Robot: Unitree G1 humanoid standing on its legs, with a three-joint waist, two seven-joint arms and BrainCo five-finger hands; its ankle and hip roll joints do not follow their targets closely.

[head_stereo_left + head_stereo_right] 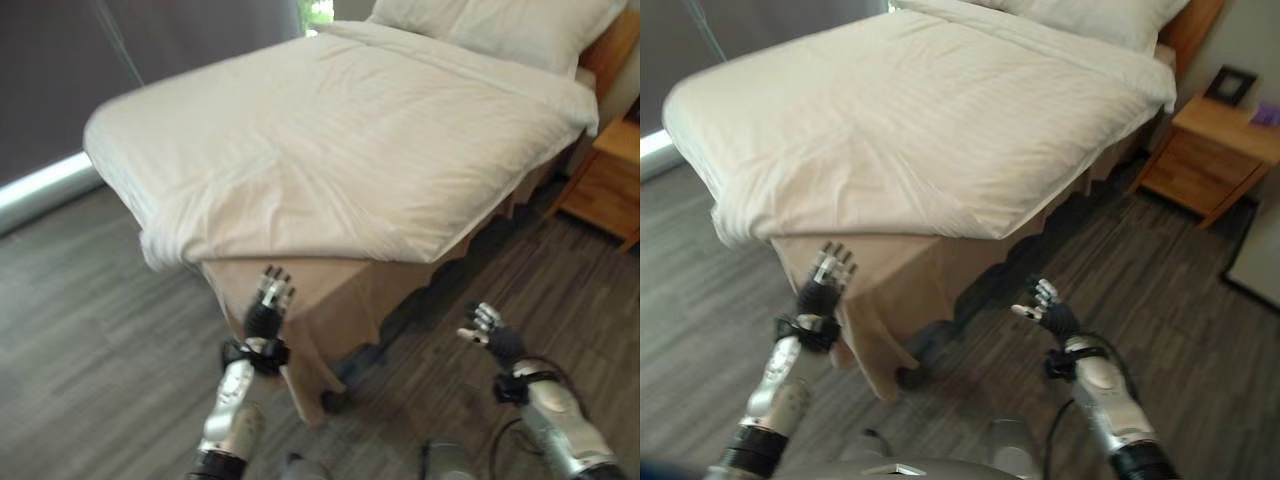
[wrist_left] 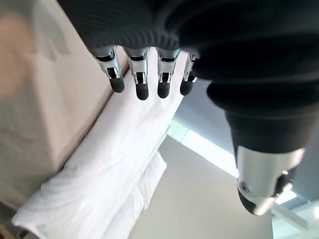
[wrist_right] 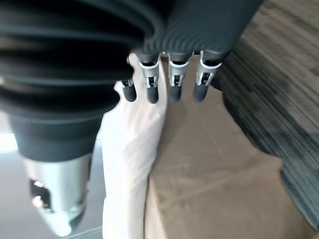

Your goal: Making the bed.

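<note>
Our left hand point(image 1: 268, 300) and right hand point(image 1: 484, 325) hovered with straight, empty fingers below the bed's foot corner, where the white duvet point(image 1: 330, 150) overhung the tan skirt point(image 1: 330, 300), which we risked grabbing instead.

Soft daylight comes from a window point(image 1: 318, 12) behind the bed point(image 1: 330, 150), leaving the duvet bright. The floor point(image 1: 90, 330) beneath is dim, and the head views look slightly blurred.

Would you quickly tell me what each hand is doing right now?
Left hand: open, holding nothing, below the duvet edge.
Right hand: open, holding nothing, over the floor.
</note>
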